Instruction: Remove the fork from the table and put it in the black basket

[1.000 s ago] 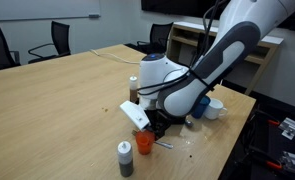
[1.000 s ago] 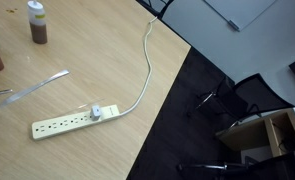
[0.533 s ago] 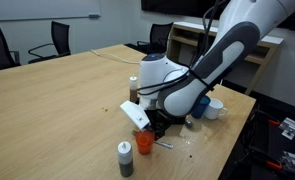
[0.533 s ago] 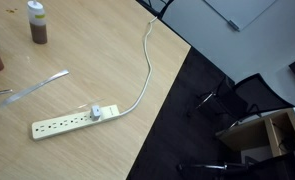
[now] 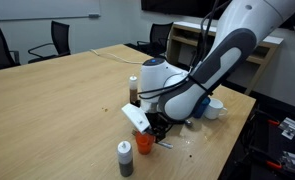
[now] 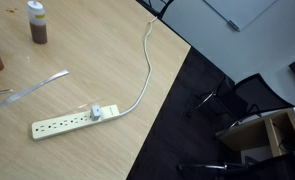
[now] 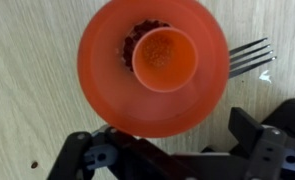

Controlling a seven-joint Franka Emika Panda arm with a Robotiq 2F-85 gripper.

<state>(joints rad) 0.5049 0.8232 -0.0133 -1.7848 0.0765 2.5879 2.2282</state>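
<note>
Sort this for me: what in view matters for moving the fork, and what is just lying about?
For the job:
- fork, tines showing beside the orange cup
- pincer, open
- black basket: not made out in these views

Lying about:
- orange cup
- white-capped bottle
- white mug
- power strip
- brown bottle

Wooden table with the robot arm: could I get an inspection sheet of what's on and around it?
Surface: wooden table.
Job's things: fork lying flat, tines beside the orange cup; basket not made out.
Clutter: orange cup, white-capped bottle, white mug, power strip, brown bottle.
Gripper: gripper open, low over the orange cup, holding nothing.
Cables: white cord runs from the power strip along the table edge.
Surroundings: office chairs, dark floor.
</note>
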